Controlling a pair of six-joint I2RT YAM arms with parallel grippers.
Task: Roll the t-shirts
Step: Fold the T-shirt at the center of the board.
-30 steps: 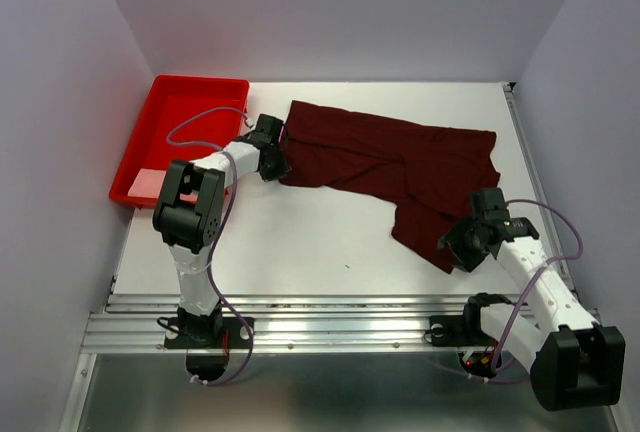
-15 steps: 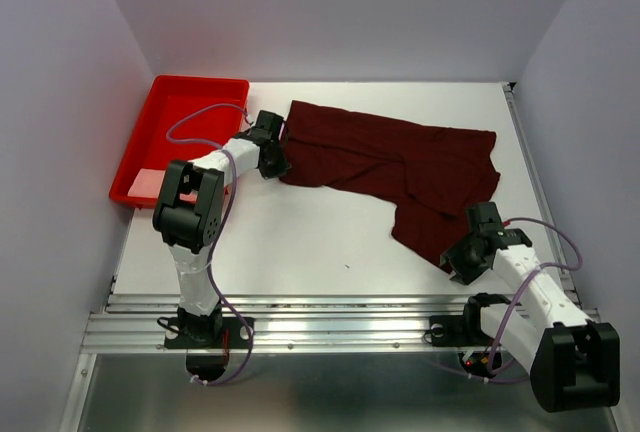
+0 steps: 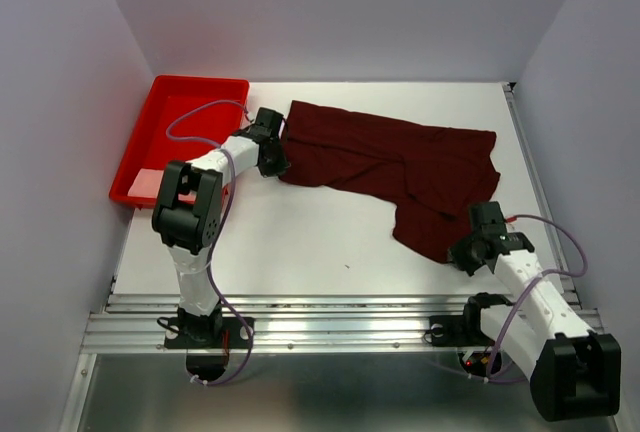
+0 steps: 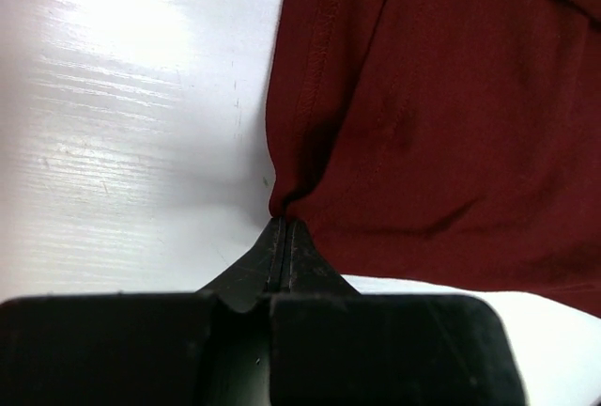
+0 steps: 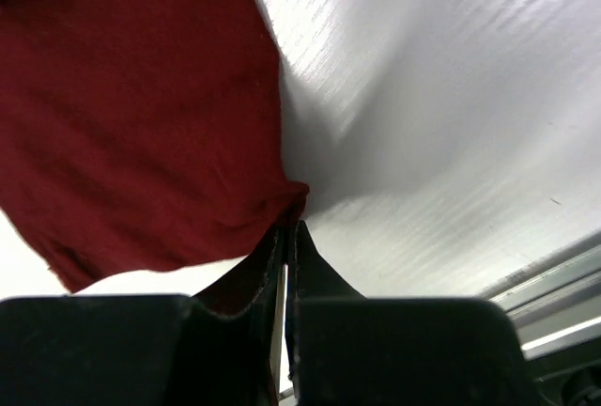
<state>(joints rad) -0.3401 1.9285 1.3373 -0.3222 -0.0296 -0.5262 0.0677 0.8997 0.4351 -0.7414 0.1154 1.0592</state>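
A dark maroon t-shirt [image 3: 390, 162] lies spread and creased across the back of the white table, one flap hanging toward the front right. My left gripper [image 3: 281, 164] is shut on the t-shirt's [image 4: 441, 115] left edge, and the cloth bunches at its tips [image 4: 284, 223]. At the near corner of the front flap my right gripper [image 3: 455, 252] is shut on the t-shirt [image 5: 131, 124], with a fold of cloth pinched at the fingertips [image 5: 291, 227].
A bright red plastic tray [image 3: 150, 122] stands at the back left with a pink thing [image 3: 150, 183] in its near corner. Purple-white walls close in the table on three sides. A metal rail [image 3: 340, 327] runs along the front edge by the arm bases.
The right gripper moved a little toward the front right along the flap's corner and went from open to shut on the cloth. The left gripper has risen a little, shut on the shirt's edge.
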